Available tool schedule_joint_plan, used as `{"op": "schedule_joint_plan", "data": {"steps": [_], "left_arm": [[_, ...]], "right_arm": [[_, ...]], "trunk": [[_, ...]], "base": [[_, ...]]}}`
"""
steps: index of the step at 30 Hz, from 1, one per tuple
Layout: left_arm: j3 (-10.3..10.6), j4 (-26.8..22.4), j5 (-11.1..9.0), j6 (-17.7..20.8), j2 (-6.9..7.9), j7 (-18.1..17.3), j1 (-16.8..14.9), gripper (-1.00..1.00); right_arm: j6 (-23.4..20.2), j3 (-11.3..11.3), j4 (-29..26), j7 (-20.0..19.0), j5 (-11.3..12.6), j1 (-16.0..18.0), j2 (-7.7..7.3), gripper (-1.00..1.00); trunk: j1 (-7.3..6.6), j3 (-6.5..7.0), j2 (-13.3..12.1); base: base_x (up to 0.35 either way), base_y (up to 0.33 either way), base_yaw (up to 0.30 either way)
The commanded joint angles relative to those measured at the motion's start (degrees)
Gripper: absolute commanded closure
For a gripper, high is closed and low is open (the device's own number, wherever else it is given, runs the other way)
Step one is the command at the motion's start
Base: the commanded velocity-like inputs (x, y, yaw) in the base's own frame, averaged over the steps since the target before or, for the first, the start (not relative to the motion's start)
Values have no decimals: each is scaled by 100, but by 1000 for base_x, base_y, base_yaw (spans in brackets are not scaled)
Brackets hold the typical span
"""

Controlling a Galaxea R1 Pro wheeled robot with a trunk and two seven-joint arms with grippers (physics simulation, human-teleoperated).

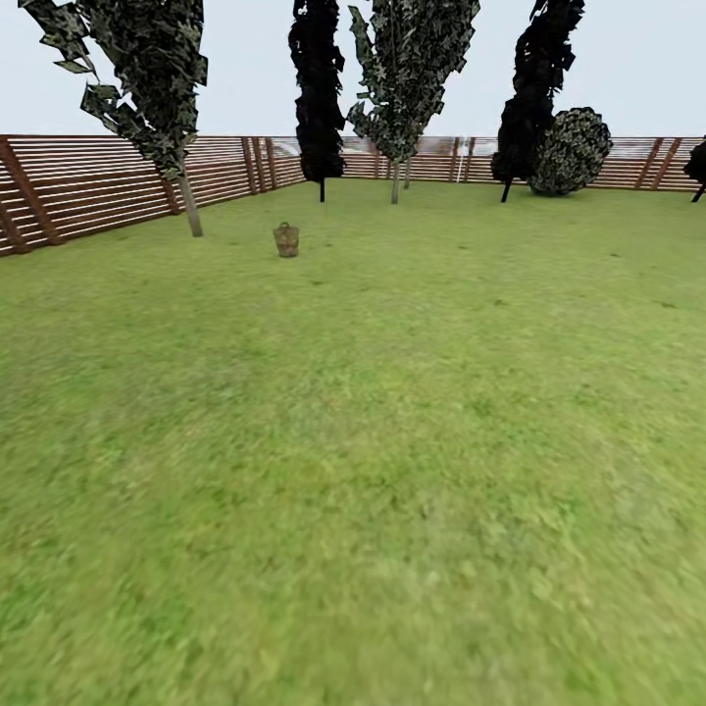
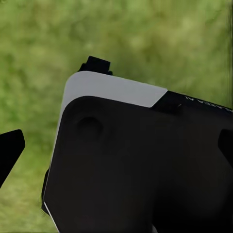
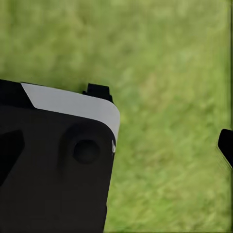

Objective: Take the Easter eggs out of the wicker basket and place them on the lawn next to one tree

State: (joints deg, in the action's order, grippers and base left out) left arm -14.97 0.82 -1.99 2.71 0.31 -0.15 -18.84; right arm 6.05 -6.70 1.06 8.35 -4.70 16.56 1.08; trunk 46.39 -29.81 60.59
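The wicker basket (image 1: 286,239) stands far ahead on the lawn (image 1: 392,441), just right of a tree (image 1: 189,201), before the fence (image 1: 98,181).

A small brown wicker basket (image 1: 286,239) stands upright far off on the mottled green lawn (image 1: 392,441). Near it, to its left, rises a pale-trunked tree (image 1: 189,201) with dark speckled foliage.

1. A large black housing with a pale grey-white band (image 2: 114,90) along its top edge fills the lower and middle frame.
2. A black fingertip (image 2: 9,150) enters at the left edge, another at the right edge.
3. Blurred mottled green lawn (image 2: 145,43) spans the upper frame and shows down the left side.
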Motion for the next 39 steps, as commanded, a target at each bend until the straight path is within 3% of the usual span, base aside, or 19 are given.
{"op": "schedule_joint_plan", "data": {"steps": [1,39], "left_arm": [[-15,6,-22,10,0,-2,-6,-100],[-14,15,-30,10,31,7,-6,-100]], "right_arm": [[10,-28,10,35,-52,5,4,-100],[19,-33,9,35,-53,5,-11,-100]], "trunk": [[3,-5,3],[3,-5,3]], "base": [[324,-94,0],[324,-93,0]]}}
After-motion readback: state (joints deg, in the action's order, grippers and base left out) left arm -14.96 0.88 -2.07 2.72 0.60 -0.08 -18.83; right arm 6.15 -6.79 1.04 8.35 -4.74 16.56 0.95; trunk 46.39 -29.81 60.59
